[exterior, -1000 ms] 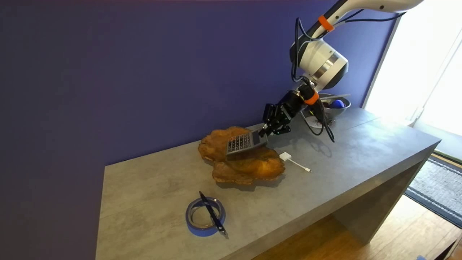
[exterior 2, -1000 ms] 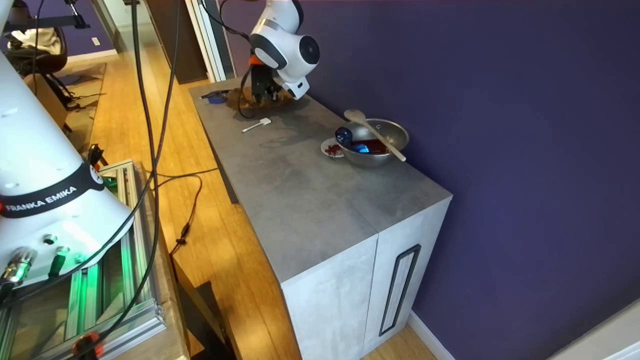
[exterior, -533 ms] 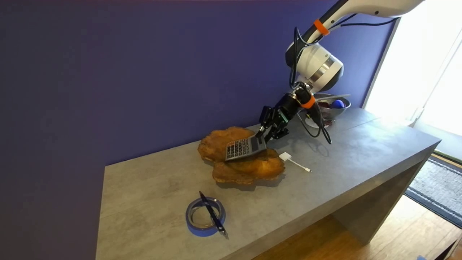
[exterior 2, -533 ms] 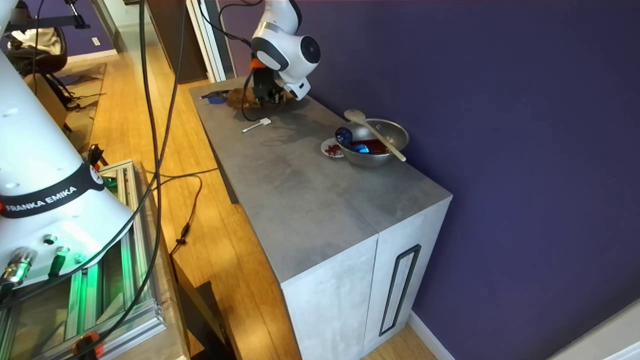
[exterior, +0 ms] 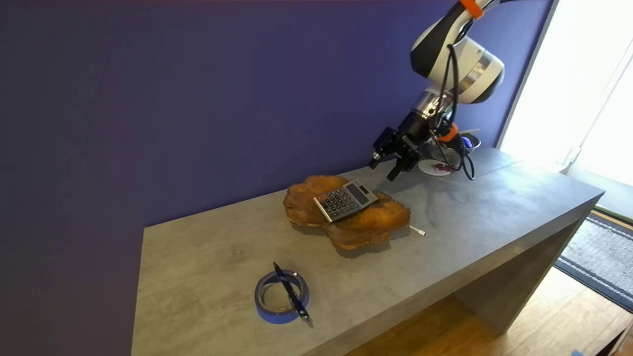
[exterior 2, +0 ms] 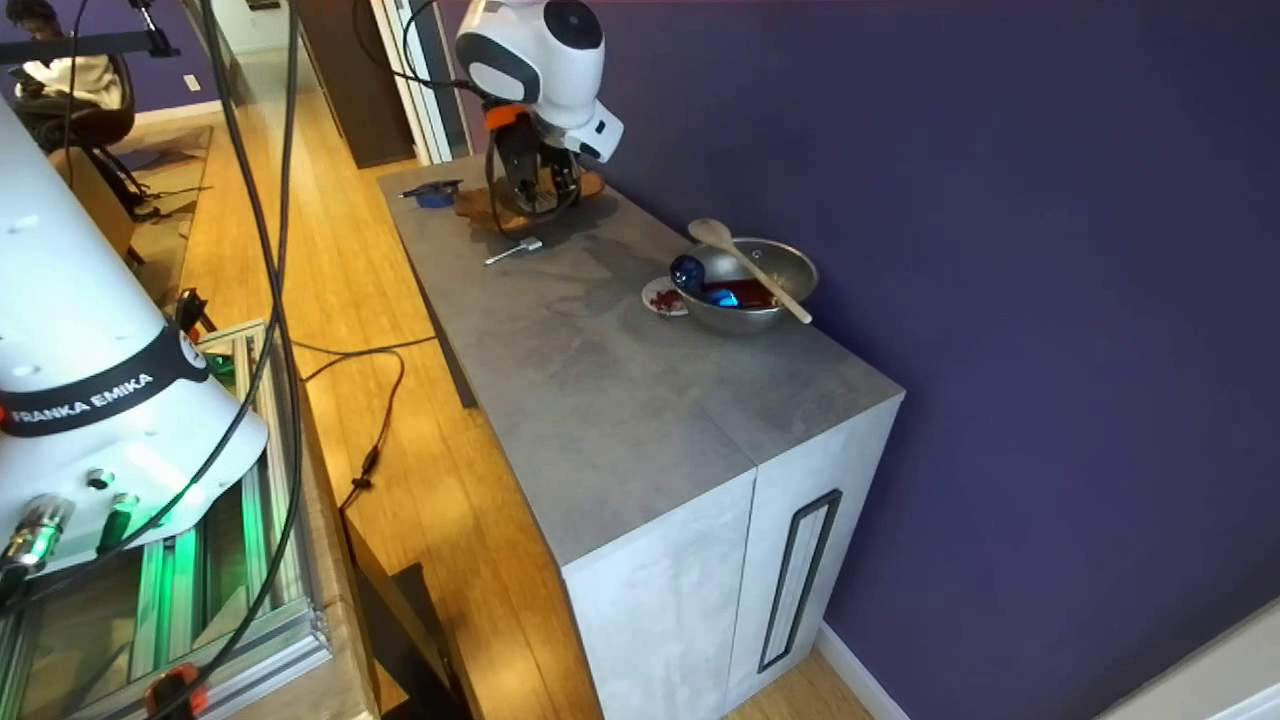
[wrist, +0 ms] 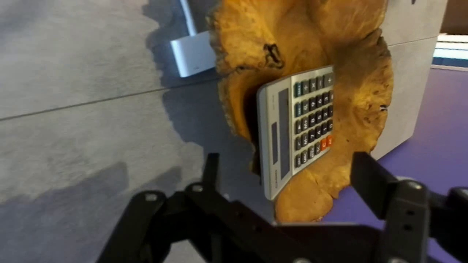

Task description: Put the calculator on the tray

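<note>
The grey calculator [exterior: 345,200] lies face up, slightly tilted, on the lumpy orange-brown tray [exterior: 371,230]. One end of it juts toward the tray's edge. In the wrist view the calculator [wrist: 274,146] shows its screen and dark keys, with the wooden tray [wrist: 358,98] beneath and around it. My gripper [exterior: 384,169] hangs above and behind the tray, apart from the calculator. Seen from the wrist, the gripper [wrist: 286,156] has its fingers spread wide with nothing between them. The arm hides much of the tray [exterior 2: 480,208] and the whole calculator in an exterior view.
A white adapter [wrist: 193,54] with a short cable sits against the tray's edge. A blue tape roll [exterior: 277,317] with a pen [exterior: 291,294] across it lies nearer the front. A metal bowl [exterior 2: 735,318] with a spoon and a white dish [exterior: 428,169] stand by the wall.
My gripper has opened and let go of the calculator, then drawn back up and away. The calculator now rests on the tray. The tray has shifted toward the adapter and partly hides it.
</note>
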